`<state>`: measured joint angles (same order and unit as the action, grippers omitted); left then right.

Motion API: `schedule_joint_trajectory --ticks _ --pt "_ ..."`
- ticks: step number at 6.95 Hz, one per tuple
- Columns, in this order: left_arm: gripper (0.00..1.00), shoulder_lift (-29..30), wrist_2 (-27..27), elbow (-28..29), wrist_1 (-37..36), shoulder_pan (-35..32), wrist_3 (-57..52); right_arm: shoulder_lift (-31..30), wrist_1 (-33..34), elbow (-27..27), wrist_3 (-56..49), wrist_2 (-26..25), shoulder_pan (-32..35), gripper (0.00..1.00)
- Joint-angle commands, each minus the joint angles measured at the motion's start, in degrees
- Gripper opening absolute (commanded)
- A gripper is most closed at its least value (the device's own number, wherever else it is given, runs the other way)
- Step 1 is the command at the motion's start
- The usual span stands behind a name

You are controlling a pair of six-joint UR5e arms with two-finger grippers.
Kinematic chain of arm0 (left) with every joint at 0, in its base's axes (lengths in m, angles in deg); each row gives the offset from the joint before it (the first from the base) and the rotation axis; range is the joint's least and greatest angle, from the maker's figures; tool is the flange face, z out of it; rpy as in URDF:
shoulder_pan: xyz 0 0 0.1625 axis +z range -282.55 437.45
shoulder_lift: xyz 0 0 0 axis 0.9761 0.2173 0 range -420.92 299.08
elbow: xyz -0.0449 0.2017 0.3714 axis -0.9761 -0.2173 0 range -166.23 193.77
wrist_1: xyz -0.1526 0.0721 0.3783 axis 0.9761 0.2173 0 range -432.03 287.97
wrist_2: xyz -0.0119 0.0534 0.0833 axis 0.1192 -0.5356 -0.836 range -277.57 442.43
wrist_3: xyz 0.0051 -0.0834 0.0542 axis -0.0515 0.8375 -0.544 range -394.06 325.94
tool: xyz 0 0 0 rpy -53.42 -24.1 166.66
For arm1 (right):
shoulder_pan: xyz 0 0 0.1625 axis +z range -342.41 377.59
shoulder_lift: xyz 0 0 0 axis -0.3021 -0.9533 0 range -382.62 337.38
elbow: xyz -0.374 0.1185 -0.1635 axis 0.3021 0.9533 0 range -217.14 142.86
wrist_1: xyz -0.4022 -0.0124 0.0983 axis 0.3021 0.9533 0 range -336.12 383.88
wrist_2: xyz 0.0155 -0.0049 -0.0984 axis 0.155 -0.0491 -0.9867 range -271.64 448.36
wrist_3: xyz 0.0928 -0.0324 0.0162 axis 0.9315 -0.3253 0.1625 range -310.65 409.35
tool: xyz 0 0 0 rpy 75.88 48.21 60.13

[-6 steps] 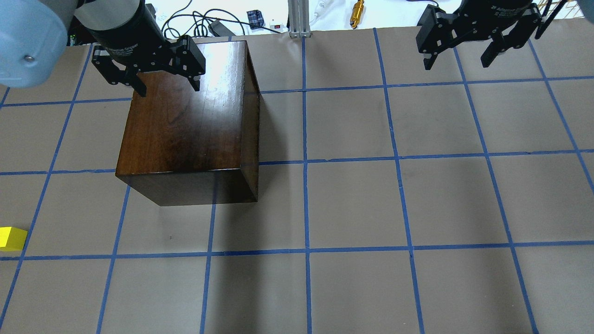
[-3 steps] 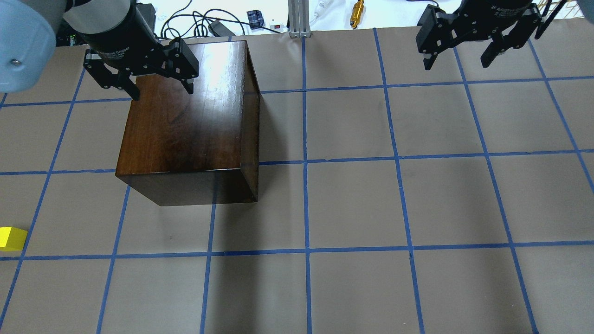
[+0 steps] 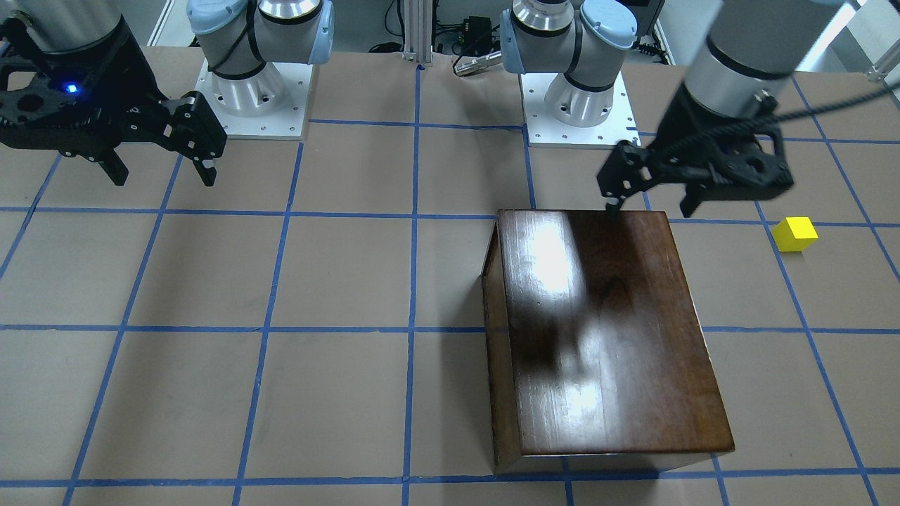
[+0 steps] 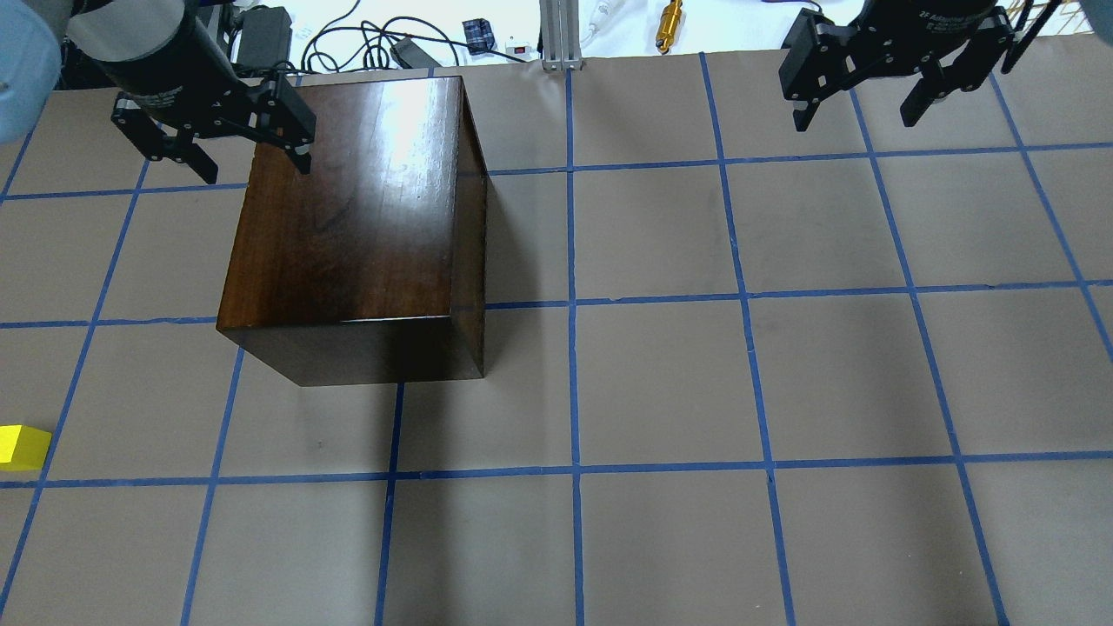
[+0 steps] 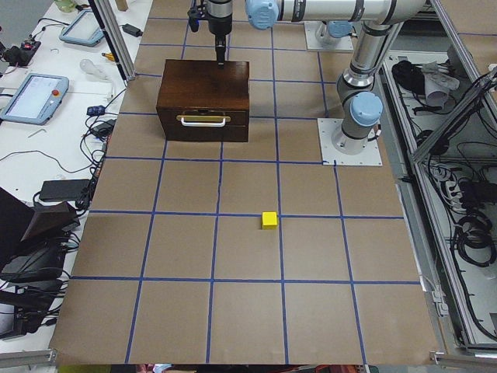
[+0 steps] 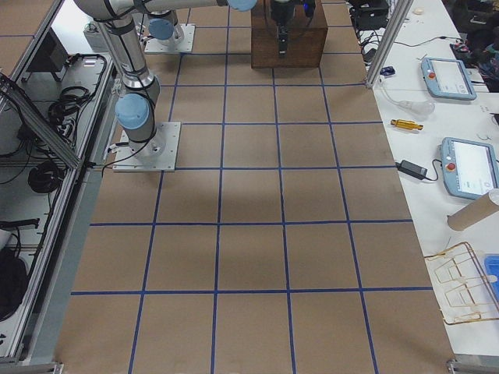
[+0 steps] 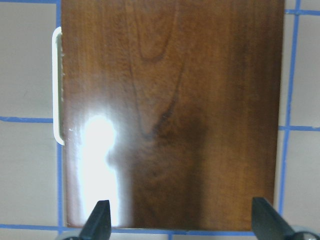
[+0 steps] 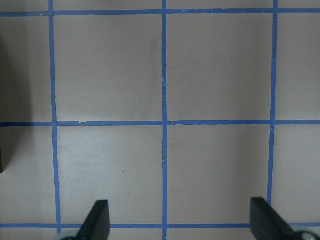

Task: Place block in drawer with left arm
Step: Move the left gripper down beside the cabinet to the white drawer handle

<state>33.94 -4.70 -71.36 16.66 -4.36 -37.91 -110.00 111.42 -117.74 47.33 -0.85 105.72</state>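
The yellow block [image 4: 22, 446] lies on the table at the near left edge of the overhead view; it also shows in the front view [image 3: 794, 233] and the left side view [image 5: 269, 220]. The dark-brown cabinet [image 4: 348, 217] stands left of centre. Its drawer front [image 5: 203, 120] sits flush with the cabinet, its pale handle showing in the left wrist view [image 7: 57, 85]. My left gripper [image 4: 256, 170] is open and empty above the cabinet's far left corner, far from the block. My right gripper [image 4: 855, 120] is open and empty at the far right.
Both arm bases [image 3: 253, 91] stand on the robot's side of the table. An aluminium post [image 4: 556, 35], cables and a gold cylinder [image 4: 669, 22] lie beyond the far edge. Blue tape lines grid the brown table [image 4: 661, 382].
My left gripper has moved leftward in the overhead view, from over the cabinet's far top toward its far left corner. The right gripper, cabinet and block have not moved.
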Motion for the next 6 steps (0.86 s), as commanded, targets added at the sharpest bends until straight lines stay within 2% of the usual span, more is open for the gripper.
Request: schedule_joint_trajectory --ticks 1,4,6 --pt "1.00 3.13 9.57 -0.64 0.69 9.53 -2.57 0.02 0.00 0.00 0.00 0.00 -0.07 1.00" --pt "1.00 6.82 9.96 -1.44 -0.18 16.76 -17.89 -0.07 0.00 0.00 0.00 0.00 -0.07 1.00" --pt "1.00 10.15 10.05 -1.44 -1.50 19.32 -24.26 0.02 0.00 0.00 0.00 0.00 0.02 1.00"
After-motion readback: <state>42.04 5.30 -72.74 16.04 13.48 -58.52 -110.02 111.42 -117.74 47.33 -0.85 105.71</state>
